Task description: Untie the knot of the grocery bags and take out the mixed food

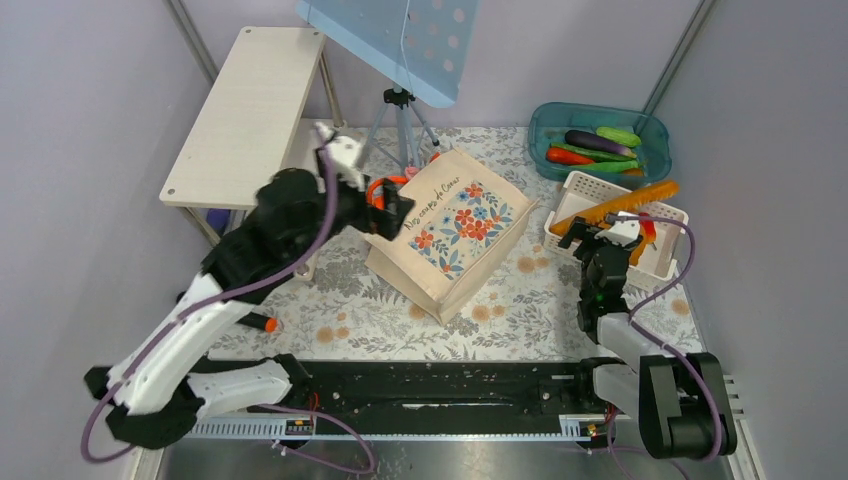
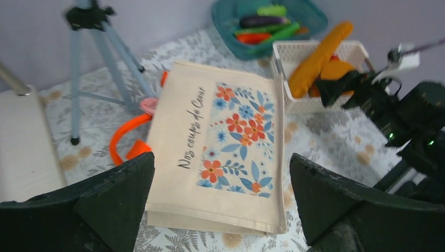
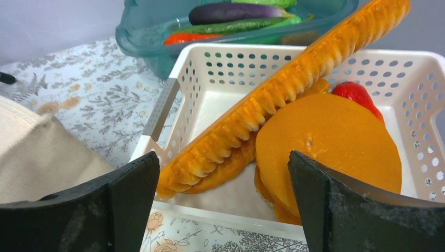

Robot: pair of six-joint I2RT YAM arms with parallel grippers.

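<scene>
My left fingers (image 2: 220, 205) are hanging wide open w/ nothing between them, hovering over the mouth end of the beige floral tote (image 1: 452, 232). In the left wrist view both pads (image 2: 113, 197) are sitting apart, the tote's printed face showing in the gap. The tote is lying on its side approx mid-tabletop (image 1: 340, 300), mouth pointing toward the far left corner, orange handles (image 2: 125, 137) spilling out at that end. A small bit of pink (image 2: 149, 105) is peeking out just beside the tote's mouth; I can't tell whether that's the grocery bag.

My right fingers (image 3: 223, 210) are also spread wide, holding nothing, hovering at the near rim of the white perforated basket (image 3: 220, 68) by the right edge. Inside it a long ridged orange bread piece (image 3: 294, 89) is leaning diagonally across, a flat round orange piece (image 3: 328, 144) is resting beside it, and sth red (image 3: 357, 94) is sitting behind that.

Toward the far right corner a teal tub (image 1: 650, 135) is holding an eggplant (image 1: 597, 143) plus green and red veg. A tripod (image 1: 398, 120) is standing at the far edge, a small wooden shelf (image 1: 245, 110) at the far left.
</scene>
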